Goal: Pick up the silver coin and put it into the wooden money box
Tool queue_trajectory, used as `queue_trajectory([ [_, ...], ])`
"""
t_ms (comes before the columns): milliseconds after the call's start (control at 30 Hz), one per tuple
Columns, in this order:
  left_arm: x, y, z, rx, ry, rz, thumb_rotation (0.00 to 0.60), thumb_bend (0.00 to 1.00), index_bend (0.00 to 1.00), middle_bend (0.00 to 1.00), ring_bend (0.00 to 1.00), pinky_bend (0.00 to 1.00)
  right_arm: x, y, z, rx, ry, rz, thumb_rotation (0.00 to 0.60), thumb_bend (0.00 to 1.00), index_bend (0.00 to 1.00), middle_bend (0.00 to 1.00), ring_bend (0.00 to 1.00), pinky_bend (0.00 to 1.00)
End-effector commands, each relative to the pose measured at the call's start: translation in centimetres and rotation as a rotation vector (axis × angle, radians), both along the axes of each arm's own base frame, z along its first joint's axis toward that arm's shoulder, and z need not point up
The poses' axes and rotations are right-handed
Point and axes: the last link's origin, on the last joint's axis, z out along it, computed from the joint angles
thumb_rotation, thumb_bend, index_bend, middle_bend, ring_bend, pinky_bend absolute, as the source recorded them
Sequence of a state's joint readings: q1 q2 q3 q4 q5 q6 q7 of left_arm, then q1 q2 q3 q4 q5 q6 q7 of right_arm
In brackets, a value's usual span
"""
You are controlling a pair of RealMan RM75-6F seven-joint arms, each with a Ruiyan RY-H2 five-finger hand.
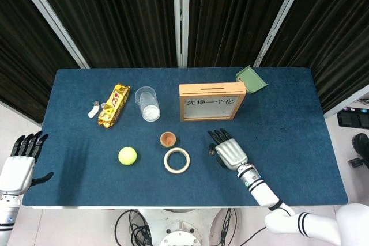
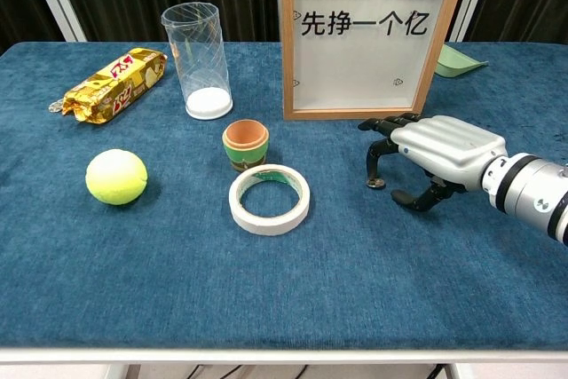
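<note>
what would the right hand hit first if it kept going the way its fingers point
Probably the coin just under the right hand's fingertips; past that, roughly the wooden box, though depth makes that line uncertain.

Silver-backed robot hand point(image 2: 432, 155) with black fingers point(image 2: 376, 153).

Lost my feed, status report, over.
Right hand open, fingers down on coin, not lifted. Left hand open, idle off table. Box just behind, nothing between.
</note>
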State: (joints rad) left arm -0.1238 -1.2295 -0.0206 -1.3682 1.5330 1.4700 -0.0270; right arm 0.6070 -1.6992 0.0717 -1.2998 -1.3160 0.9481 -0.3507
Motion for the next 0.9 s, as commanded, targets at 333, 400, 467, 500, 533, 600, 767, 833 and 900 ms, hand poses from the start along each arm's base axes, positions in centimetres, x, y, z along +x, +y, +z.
queue_trajectory([
  [333, -0.57, 0.2, -0.09, -0.004, 0.0, 0.016, 0.6, 0.09, 0.01, 0.0, 0.0, 0.0, 0.17, -0.26, -0.48, -0.016, -0.004, 0.003, 0.6, 0.39, 0.51, 0.04, 0.0, 0.0],
  [400, -0.65, 0.24, -0.11, -0.005, -0.001, 0.018, 0.6, 0.09, 0.01, 0.0, 0.0, 0.0, 0.17, -0.35, -0.53, -0.021, -0.004, 0.004, 0.6, 0.39, 0.52, 0.05, 0.0, 0.0],
  [467, -0.72, 0.26, -0.13, -0.006, -0.001, 0.019, 0.6, 0.09, 0.01, 0.0, 0.0, 0.0, 0.15, -0.4, -0.58, -0.023, -0.003, 0.004, 0.6, 0.4, 0.53, 0.05, 0.0, 0.0],
  [500, -0.75, 0.27, -0.14, -0.007, -0.002, 0.019, 0.6, 0.09, 0.01, 0.0, 0.0, 0.0, 0.12, -0.39, -0.62, -0.024, -0.001, 0.005, 0.6, 0.4, 0.53, 0.05, 0.0, 0.0],
  [533, -0.76, 0.27, -0.15, -0.007, -0.002, 0.019, 0.6, 0.09, 0.01, 0.0, 0.0, 0.0, 0.12, -0.38, -0.64, -0.024, -0.001, 0.005, 0.6, 0.4, 0.53, 0.05, 0.0, 0.0],
  [600, -0.79, 0.27, -0.15, -0.008, -0.002, 0.018, 0.6, 0.09, 0.01, 0.0, 0.0, 0.0, 0.13, -0.36, -0.65, -0.027, -0.003, 0.006, 0.6, 0.4, 0.53, 0.05, 0.0, 0.0],
  [767, -0.74, 0.23, -0.15, -0.009, -0.001, 0.013, 0.6, 0.09, 0.01, 0.0, 0.0, 0.0, 0.14, -0.36, -0.53, -0.043, -0.004, 0.014, 0.6, 0.4, 0.53, 0.05, 0.0, 0.0],
  [833, -0.69, 0.19, -0.15, -0.009, 0.0, 0.011, 0.6, 0.09, 0.01, 0.0, 0.0, 0.0, 0.15, -0.37, -0.41, -0.053, -0.005, 0.019, 0.6, 0.39, 0.49, 0.05, 0.0, 0.0],
  [900, -0.67, 0.16, -0.15, -0.01, 0.001, 0.011, 0.6, 0.09, 0.01, 0.0, 0.0, 0.0, 0.14, -0.35, -0.33, -0.058, -0.007, 0.024, 0.6, 0.39, 0.45, 0.06, 0.0, 0.0],
])
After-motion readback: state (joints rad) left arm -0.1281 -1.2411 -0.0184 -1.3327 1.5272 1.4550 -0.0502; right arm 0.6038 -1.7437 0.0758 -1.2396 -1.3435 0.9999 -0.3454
